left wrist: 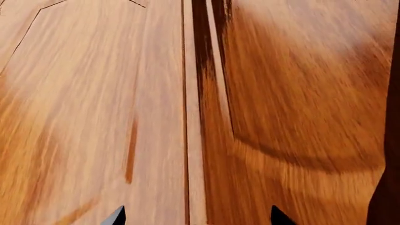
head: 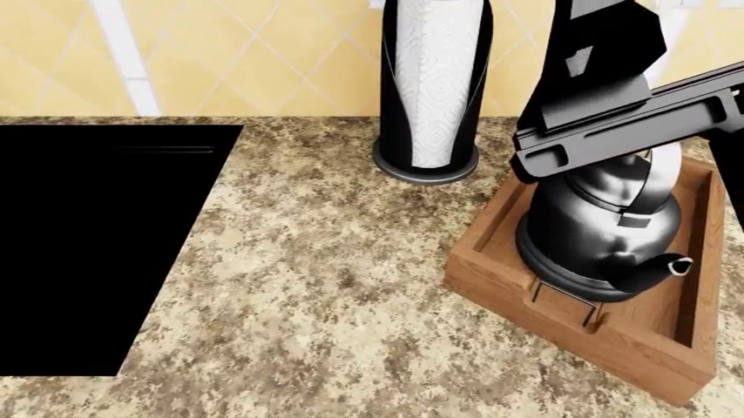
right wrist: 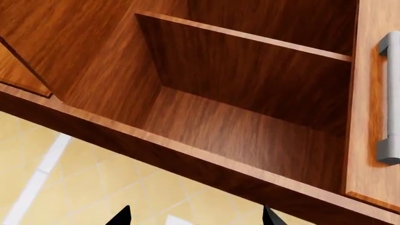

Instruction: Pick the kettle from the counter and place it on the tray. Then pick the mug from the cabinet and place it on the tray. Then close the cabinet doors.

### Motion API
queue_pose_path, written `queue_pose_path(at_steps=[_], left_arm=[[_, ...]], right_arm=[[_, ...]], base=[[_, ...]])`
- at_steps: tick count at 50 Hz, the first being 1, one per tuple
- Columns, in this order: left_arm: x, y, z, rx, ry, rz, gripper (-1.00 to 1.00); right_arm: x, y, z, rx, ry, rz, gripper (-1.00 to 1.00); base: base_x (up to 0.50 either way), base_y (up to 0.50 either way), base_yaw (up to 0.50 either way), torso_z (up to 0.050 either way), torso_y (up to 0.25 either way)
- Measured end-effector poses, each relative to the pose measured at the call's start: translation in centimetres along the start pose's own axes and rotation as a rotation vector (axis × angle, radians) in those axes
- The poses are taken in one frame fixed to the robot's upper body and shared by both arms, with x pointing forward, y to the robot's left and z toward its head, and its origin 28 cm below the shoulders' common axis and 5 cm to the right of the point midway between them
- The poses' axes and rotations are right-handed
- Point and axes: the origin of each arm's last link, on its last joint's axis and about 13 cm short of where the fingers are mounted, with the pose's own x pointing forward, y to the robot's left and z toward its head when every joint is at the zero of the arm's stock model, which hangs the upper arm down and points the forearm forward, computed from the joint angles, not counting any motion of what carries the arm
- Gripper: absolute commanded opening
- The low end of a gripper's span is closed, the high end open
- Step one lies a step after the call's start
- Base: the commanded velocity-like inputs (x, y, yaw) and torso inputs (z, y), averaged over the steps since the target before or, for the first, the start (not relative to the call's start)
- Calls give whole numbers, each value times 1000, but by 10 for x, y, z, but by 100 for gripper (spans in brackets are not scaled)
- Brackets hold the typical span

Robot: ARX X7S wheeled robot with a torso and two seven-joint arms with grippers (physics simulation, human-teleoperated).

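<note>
The kettle (head: pixel 605 231) stands upright inside the wooden tray (head: pixel 581 335) at the right of the counter (head: pixel 314 261), its spout toward the front right. The mug shows in no view. My left gripper (left wrist: pixel 196 216) is open and empty, its fingertips (left wrist: pixel 115 216) close in front of a wooden cabinet door (left wrist: pixel 112 108). My right gripper (right wrist: pixel 195 216) is open and empty below the open cabinet (right wrist: pixel 237 126), whose visible shelf space holds nothing. A cabinet door with a grey handle (right wrist: pixel 388 101) shows beside it. My right arm (head: pixel 628 113) crosses above the kettle in the head view.
A black paper-towel holder (head: pixel 433 87) stands at the back of the counter, just left of the tray. The black stovetop (head: pixel 104 244) fills the left side. A yellow tiled wall (head: pixel 233 52) runs behind.
</note>
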Motion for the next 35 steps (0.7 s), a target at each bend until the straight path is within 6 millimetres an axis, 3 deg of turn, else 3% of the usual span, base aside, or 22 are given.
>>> queue_pose_path(at_steps=[22,35], left_arm=[[22,-58,-14,129,-36,-59,100],[47,-86,-33,186,-42,-129,100]], right_arm=[[-12,-2,-5,8,22,-15,100],[-16,-3,-5,1,35,-9,100]], base=[[0,0,0,0,0],[0,0,0,0,0]])
